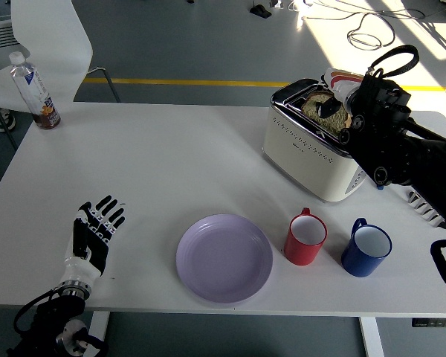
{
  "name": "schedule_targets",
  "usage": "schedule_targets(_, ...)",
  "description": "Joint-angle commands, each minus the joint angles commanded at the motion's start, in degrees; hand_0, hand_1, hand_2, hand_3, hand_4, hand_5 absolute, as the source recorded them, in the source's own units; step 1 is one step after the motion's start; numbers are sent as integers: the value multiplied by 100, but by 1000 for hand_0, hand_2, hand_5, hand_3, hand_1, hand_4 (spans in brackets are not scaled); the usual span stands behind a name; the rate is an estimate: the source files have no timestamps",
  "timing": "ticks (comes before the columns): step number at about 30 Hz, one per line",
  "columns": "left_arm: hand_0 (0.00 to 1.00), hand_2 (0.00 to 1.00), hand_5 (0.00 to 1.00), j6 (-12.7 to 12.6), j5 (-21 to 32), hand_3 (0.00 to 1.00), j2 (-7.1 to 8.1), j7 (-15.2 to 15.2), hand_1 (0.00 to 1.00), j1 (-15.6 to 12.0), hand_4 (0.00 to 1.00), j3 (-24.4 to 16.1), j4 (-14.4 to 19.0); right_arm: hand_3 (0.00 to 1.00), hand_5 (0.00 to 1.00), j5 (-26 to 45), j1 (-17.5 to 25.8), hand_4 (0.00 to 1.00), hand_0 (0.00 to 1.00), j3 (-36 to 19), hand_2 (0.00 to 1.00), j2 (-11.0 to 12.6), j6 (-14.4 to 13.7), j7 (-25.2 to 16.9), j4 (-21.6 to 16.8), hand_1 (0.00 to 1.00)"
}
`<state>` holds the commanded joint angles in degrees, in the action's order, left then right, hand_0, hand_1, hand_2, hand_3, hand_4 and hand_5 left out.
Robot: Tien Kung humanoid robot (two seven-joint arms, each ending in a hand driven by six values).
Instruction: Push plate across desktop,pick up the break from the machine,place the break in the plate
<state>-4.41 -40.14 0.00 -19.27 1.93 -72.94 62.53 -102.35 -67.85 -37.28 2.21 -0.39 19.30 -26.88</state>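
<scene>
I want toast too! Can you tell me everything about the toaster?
The toaster is a cream-white box with rounded corners, a shiny metal top and rows of tiny dots along its side. It stands upright at the table's far right. A brown slice of bread pokes from its slot, where the robot's right hand reaches in.
</scene>
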Motion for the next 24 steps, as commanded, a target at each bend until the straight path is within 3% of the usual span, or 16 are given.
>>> schedule_targets(13,783,819,984,0,-6,733,0,3,762,-22,443,-22,3,461,2,-897,-86,384,359,-717,413,751,236,304,-1504,367)
schedule_targets(19,784,819,988,-2,-12,732,0,2,760,6,444,-54,13,459,9,-1017,-119,371,347,-904,409,1093,302,461,-2539,363)
schedule_targets(24,783,818,993,2,-14,730,0,5,760,14,449,-81,9,452,32,-782,-122,372,300,-1033,377,1190,448,577,-3457,325)
